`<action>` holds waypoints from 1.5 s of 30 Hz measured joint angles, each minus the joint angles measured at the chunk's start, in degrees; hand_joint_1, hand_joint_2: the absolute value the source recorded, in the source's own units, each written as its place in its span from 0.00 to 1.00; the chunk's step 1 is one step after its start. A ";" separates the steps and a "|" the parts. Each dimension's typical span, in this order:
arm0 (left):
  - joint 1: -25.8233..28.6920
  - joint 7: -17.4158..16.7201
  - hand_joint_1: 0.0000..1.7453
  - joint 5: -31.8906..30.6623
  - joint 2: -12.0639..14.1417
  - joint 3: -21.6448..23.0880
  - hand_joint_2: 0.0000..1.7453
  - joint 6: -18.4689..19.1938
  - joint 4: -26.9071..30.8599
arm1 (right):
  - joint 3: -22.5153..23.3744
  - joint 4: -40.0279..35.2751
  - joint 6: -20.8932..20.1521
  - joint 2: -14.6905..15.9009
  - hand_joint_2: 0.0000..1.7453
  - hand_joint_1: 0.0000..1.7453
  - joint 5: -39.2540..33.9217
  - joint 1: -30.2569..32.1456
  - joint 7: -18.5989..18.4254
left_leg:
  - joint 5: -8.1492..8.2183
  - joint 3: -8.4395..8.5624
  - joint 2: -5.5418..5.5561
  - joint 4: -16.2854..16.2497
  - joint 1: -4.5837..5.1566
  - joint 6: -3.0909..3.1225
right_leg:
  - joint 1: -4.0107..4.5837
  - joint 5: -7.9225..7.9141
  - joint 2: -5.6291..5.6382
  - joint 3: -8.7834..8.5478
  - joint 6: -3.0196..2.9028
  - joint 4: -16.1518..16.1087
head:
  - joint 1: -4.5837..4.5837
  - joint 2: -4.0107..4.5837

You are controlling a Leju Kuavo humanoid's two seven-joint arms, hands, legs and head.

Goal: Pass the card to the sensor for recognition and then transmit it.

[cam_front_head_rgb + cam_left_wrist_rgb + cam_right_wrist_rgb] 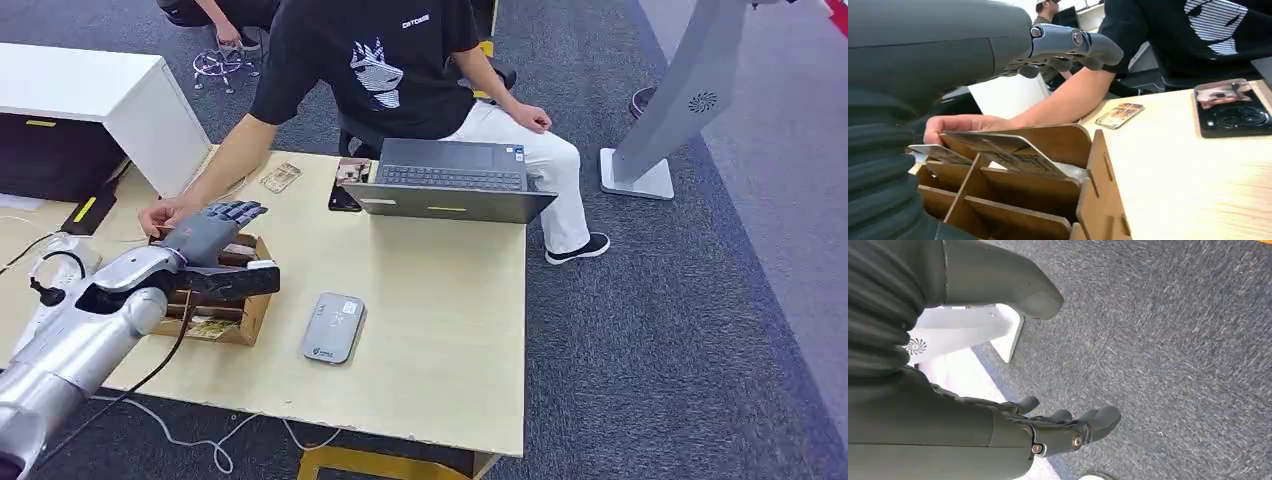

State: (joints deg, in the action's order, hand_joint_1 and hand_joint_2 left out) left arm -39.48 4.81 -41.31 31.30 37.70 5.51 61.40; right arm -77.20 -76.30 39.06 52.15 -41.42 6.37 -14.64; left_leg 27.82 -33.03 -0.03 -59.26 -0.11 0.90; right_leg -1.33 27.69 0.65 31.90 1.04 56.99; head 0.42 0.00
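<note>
A wooden card box (pixel 232 318) stands at the table's left, its slots (pixel 1013 187) seen close in the left wrist view. Two cards lean in its far slots, a printed card (pixel 1003 150) and a second card (pixel 939 153) beside it. My left hand (pixel 215 232) hovers over the box with its fingers (pixel 1073 44) stretched out above the cards, holding nothing. A person's hand (pixel 965 122) rests at the box's far side by the cards. The grey sensor pad (pixel 333 327) lies on the table right of the box. My right hand (pixel 1063 427) hangs over carpet, fingers loosely apart and empty.
A seated person in a black shirt (pixel 385 60) reaches an arm across the table. An open laptop (pixel 450 180), a phone (pixel 345 185) and a loose card (pixel 281 177) lie at the far edge. A white cabinet (pixel 100 95) stands left, a grey stand (pixel 665 120) right.
</note>
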 joint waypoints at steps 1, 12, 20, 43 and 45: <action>-0.02 0.00 0.00 0.00 -0.15 0.00 1.00 0.00 -0.13 | 0.02 0.02 0.00 0.00 1.00 0.00 0.00 0.00 0.00 | 0.00 0.00 0.00 0.00 0.00 0.00 | 0.00 0.00 0.00 0.00 0.00 0.00 | -0.02 0.00; -0.06 0.00 0.00 0.00 -0.85 0.00 1.00 -0.18 -0.85 | 0.00 0.04 0.00 0.00 1.00 0.00 0.02 0.01 0.04 | 0.00 0.00 -0.02 0.00 -0.01 0.00 | 0.01 0.00 0.02 0.01 0.00 0.00 | 0.00 0.00; 0.03 -0.17 1.00 -0.96 -1.42 -0.35 1.00 -4.48 -0.90 | 0.28 0.02 0.00 0.00 1.00 0.00 1.60 0.63 -0.35 | 0.00 0.00 -0.01 0.00 0.00 0.00 | 0.01 0.00 0.02 0.01 0.00 0.00 | 0.00 0.00; 0.27 -0.79 1.00 -2.51 -3.06 -1.86 1.00 -6.88 -0.90 | 5.97 -1.55 0.00 0.00 1.00 0.00 4.87 5.50 -2.58 | 0.01 -0.02 -0.01 0.00 0.00 0.00 | 0.01 0.00 0.02 0.02 0.00 0.00 | 0.00 0.00; 0.28 -0.79 1.00 -2.51 -3.06 -1.97 1.00 -6.89 -0.90 | 6.03 -1.57 0.00 0.02 1.00 0.00 4.79 5.71 -2.23 | 0.01 -0.03 -0.01 0.00 0.00 0.00 | 0.01 0.00 0.02 0.02 0.00 0.00 | 0.00 0.00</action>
State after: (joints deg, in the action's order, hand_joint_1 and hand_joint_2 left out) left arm -39.20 4.02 -43.82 28.24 35.74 -1.38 60.50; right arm -71.17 -77.88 39.06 52.17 -36.63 12.08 -16.87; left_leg 27.83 -33.05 -0.04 -59.25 -0.11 0.90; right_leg -1.32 27.69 0.67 31.92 1.04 56.99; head 0.42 0.00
